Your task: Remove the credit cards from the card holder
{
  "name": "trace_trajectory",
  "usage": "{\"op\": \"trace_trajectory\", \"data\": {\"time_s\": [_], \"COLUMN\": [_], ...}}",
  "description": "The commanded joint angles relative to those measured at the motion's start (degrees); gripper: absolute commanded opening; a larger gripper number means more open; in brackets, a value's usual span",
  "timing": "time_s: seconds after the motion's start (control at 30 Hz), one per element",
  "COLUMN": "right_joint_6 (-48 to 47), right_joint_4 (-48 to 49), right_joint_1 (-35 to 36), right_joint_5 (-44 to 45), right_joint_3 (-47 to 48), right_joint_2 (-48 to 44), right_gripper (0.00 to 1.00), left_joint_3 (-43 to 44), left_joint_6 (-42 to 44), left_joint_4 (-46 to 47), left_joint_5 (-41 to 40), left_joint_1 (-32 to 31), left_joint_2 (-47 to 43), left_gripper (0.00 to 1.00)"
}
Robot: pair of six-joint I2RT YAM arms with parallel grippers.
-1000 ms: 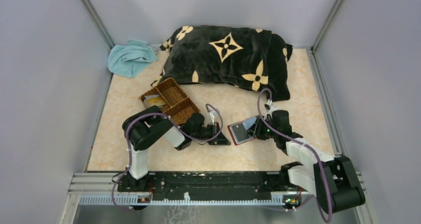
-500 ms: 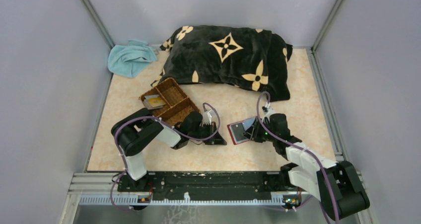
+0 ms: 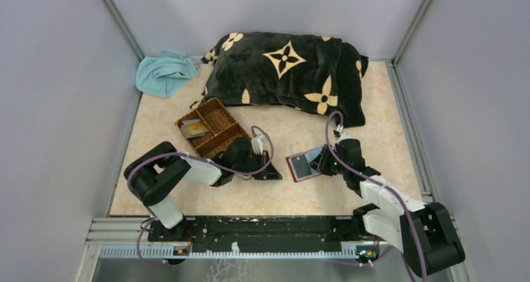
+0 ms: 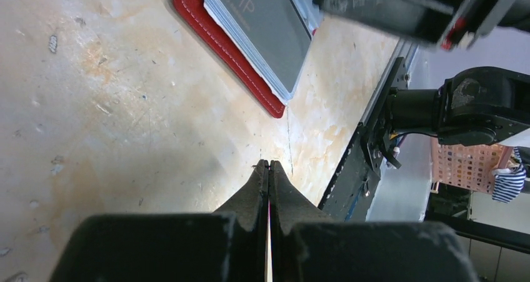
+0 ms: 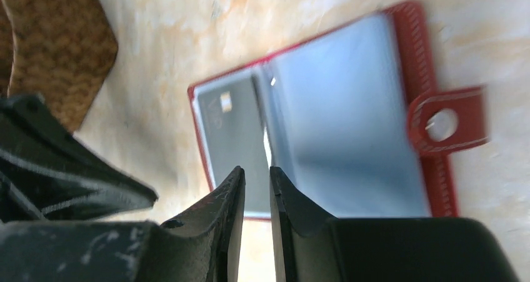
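The red card holder (image 3: 302, 167) lies open on the tabletop (image 3: 387, 122) between the arms. Jaws of the right gripper (image 5: 257, 171), slightly apart and empty, hover above its dark VIP card (image 5: 232, 138). Those of the left gripper (image 4: 269, 164) are pressed together, empty. Next, probably, the right jaws must pinch this card's edge.

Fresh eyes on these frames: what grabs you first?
The black cushion with cream flower motifs dominates the back of the table. At centre, the red stitched card holder lies open flat, a dark card lettered VIP in its sleeve, with the left gripper and right gripper flanking it. A brown woven basket sits just beyond the left gripper.
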Motion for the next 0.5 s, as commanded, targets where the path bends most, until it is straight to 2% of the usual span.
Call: {"op": "trace_trajectory", "data": {"time_s": [0.0, 0.13, 0.27, 0.47], "right_joint_6": [-1.2, -1.3, -0.3, 4.6], "right_joint_4": [-1.2, 0.4, 2.0, 4.5], "right_joint_1": [-2.6, -2.7, -1.8, 6.6], "right_joint_5": [5.5, 5.6, 4.8, 7.7], "right_joint_3": [5.3, 4.2, 1.1, -2.3], "right_joint_2": [3.1, 5.4, 5.7, 4.6], "right_gripper": [0.20, 0.17, 0.00, 0.00], "left_joint_3": [-1.1, -1.5, -2.1, -2.1], "left_joint_6": [1.6, 2.8, 3.6, 4.1], "left_joint_4": [-2.0, -4.7, -6.8, -7.9], "left_joint_5": [-0.8, -1.8, -3.0, -3.6], "left_joint_1": [0.3, 0.3, 0.5, 0.7], "left_joint_2": [-3.2, -5.9, -8.7, -11.5], "left_gripper": [0.00, 0.00, 0.00, 0.00]}}
